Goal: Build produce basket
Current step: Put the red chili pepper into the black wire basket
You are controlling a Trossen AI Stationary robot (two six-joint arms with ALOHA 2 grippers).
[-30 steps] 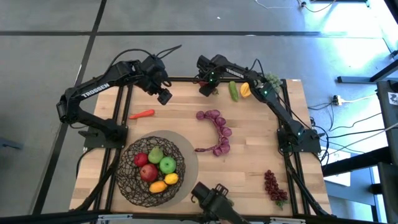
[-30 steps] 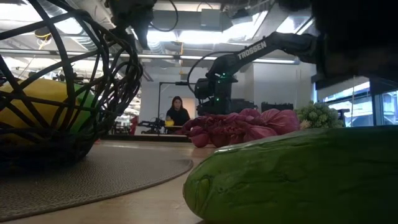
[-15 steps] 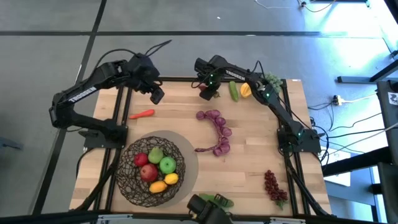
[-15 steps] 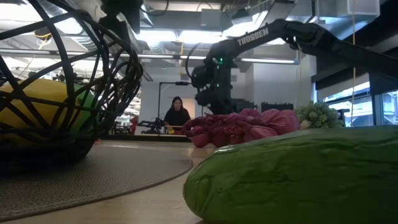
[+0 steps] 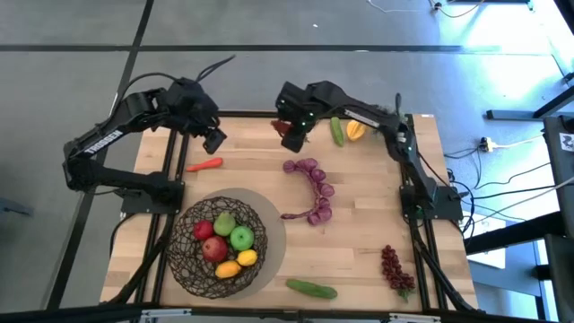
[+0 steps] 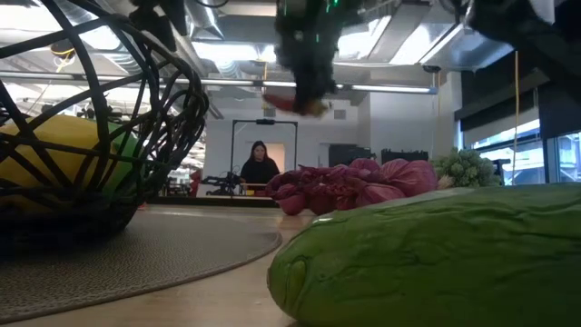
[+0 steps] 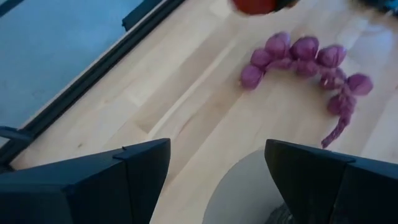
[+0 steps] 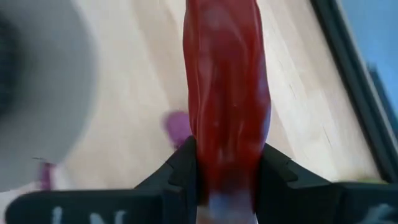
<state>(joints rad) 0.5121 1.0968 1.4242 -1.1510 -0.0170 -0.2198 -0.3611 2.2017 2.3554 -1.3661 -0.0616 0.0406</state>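
My right gripper (image 5: 294, 135) hangs high over the table's far edge, shut on a long red piece of produce (image 8: 227, 93), which also shows in the low view (image 6: 307, 106). My left gripper (image 5: 215, 141) is raised over the far left, open with nothing between its fingers (image 7: 217, 180). The wire basket (image 5: 190, 260) sits on a round grey mat (image 5: 274, 235) at the near left, holding red and green apples and yellow and orange fruits. An orange-red carrot (image 5: 205, 165) lies on the table near the left gripper. My right gripper pinches the long red piece between its two fingers, which press on its two sides (image 8: 198, 163). It runs along the fingers and reaches well past their tips. The fingers point steeply down from above. The piece hangs clear of the table.
A curved chain of purple onions (image 5: 314, 187) lies mid-table. A dark-red grape bunch (image 5: 393, 269) is at the near right, and a cucumber (image 5: 311, 289) lies by the near edge. Another cucumber (image 5: 336, 131) and an orange fruit (image 5: 355, 131) lie at the far edge.
My right gripper has risen steeply from the table's far edge with the red piece, which is now lifted clear. My left gripper has gone up and toward the table's left edge, still open. A dark thing over the cucumber at the near edge has left the view.
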